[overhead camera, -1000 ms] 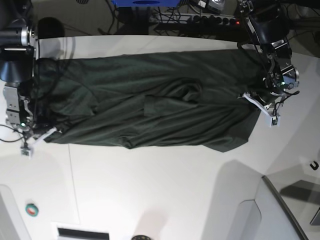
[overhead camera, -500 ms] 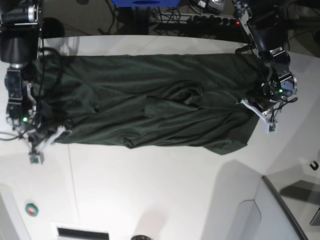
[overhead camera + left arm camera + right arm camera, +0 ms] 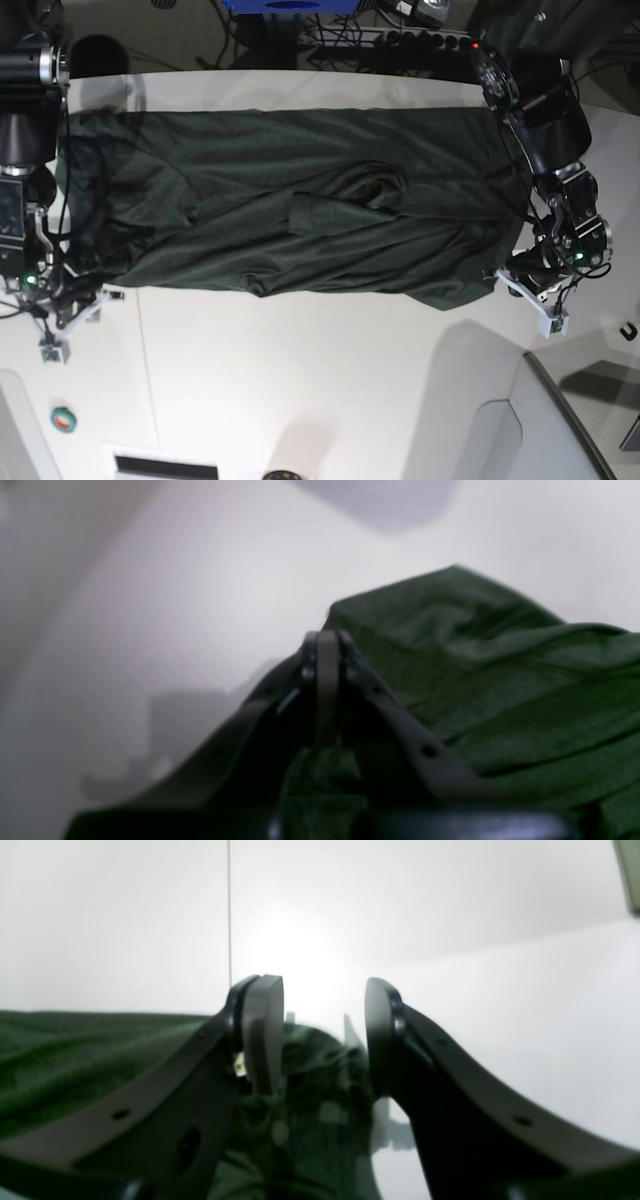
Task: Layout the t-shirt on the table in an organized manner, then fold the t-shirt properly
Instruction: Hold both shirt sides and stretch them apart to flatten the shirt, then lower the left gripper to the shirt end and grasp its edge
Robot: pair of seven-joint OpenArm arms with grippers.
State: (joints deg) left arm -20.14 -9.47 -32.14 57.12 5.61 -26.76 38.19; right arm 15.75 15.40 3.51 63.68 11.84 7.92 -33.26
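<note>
The dark green t-shirt [image 3: 300,200] lies spread lengthwise across the white table [image 3: 300,380], wrinkled in the middle. My left gripper [image 3: 527,298] is at the shirt's near right corner. In the left wrist view the left gripper [image 3: 325,650] is shut, with green cloth [image 3: 500,680] lying flat below its fingers. My right gripper [image 3: 78,320] is at the near left corner. Its fingers [image 3: 262,1030] stand apart in the right wrist view, so the right gripper [image 3: 322,1005] is open over a fold of t-shirt [image 3: 75,1060] lying loose below.
A thin dark seam [image 3: 229,910] runs across the table. A green round object [image 3: 63,420] sits near the front left. A grey panel [image 3: 570,420] fills the front right corner. Cables and a power strip [image 3: 400,40] lie beyond the far edge.
My right gripper has opened, let go of the shirt's left edge and shifted toward the near edge. My left gripper, still shut, has moved nearward along the shirt's right edge.
</note>
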